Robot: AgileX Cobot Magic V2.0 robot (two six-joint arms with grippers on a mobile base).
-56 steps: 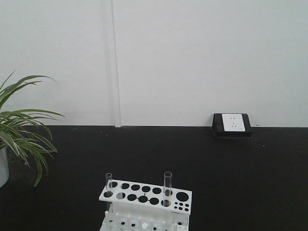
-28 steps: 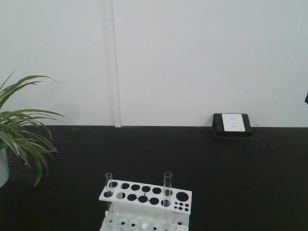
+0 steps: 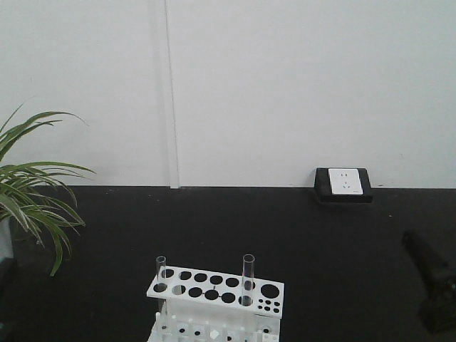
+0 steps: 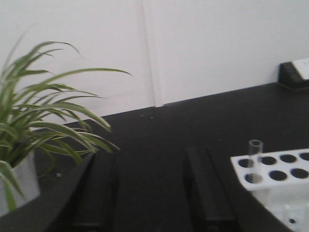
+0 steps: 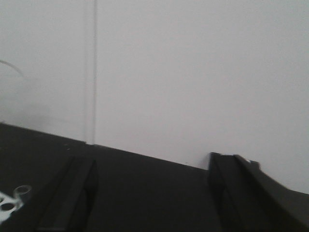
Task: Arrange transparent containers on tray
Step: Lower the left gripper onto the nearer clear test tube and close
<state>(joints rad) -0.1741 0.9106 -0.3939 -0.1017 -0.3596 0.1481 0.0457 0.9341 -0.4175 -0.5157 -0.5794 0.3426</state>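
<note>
Glass first, in the front view: two clear tubes stand upright in the white rack (image 3: 203, 284) at six o'clock on the black table (image 3: 306, 235). The left tube (image 3: 161, 273) is at the rack's nine o'clock end and the right tube (image 3: 248, 279) sits toward three o'clock. A spider plant (image 3: 32, 199) fills nine o'clock, and a socket box (image 3: 344, 184) sits against the wall at two o'clock. At four o'clock the dark right arm (image 3: 431, 274) pokes in from the edge, well apart from the rack. We see no yellow tray in this view.

Over to the left wrist camera. The left gripper (image 4: 152, 193) hangs low over the table with its fingers (image 4: 99, 193) spread wide and nothing between them. The left tube shows in its rack hole at four o'clock, off to the side of the open jaws and not between them. The plant crowds nine o'clock.

Now the right wrist camera. The right gripper (image 5: 152, 193) is also wide open and empty, facing mostly bare wall. A blurred corner of the rack, with what looks like a tube rim, just peeks in at eight o'clock.

By our reckoning we are at the very first step, the reach. Both tubes are in the rack and neither is grasped. The next move calls for lining an open gripper up around one tube, closing gently on the thin glass, then lifting straight up to clear the hole. The tray appears in no view, so we cannot say where the tubes will go.
</note>
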